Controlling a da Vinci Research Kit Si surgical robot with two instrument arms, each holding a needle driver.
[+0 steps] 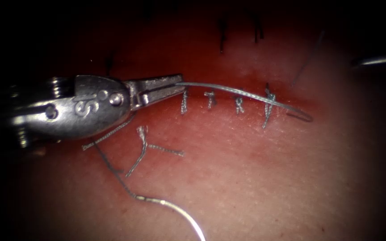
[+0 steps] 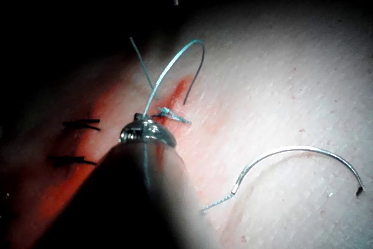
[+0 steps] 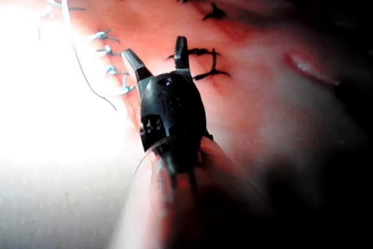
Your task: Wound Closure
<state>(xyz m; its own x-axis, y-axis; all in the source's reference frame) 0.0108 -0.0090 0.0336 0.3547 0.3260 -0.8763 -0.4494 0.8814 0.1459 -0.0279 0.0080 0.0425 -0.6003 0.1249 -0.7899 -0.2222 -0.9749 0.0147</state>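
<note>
We see the left arm's tool [image 1: 168, 89] reach in from the left of the endoscope view, its fingers [image 1: 157, 85] clamped together on the thread [image 1: 228, 89] at the very tip. From those fingers the thread runs right in a shallow arc over a row of pale stitches [image 1: 210, 99] that cross the cut [image 1: 246, 100], passes the knotted stitch [image 1: 269, 103] at the right end of the row and loops back on itself just beyond it. In the left wrist view the same strand [image 2: 175, 65] rises from the tool's tip and curves over to come down beside the knot [image 2: 172, 115].

The needle [image 1: 188, 216] lies loose on the surface of the tissue [image 1: 269, 178], on the near side of the cut, below and a little right of the left tool, well apart from its fingers and not in the tissue. The left wrist view shows its whole curve [image 2: 303, 155] resting flat, thread trailing from its blunt end. Cut ends of thread [image 1: 141, 149] lie between the needle and the tool. Red fluid [image 1: 202, 129] stains the tissue along the stitches.

In its own wrist view we find the right arm's tool [image 3: 156, 56] poised above a row of dark stitches [image 3: 201, 53], its fingers [image 3: 133, 62] spread apart and holding nothing.
</note>
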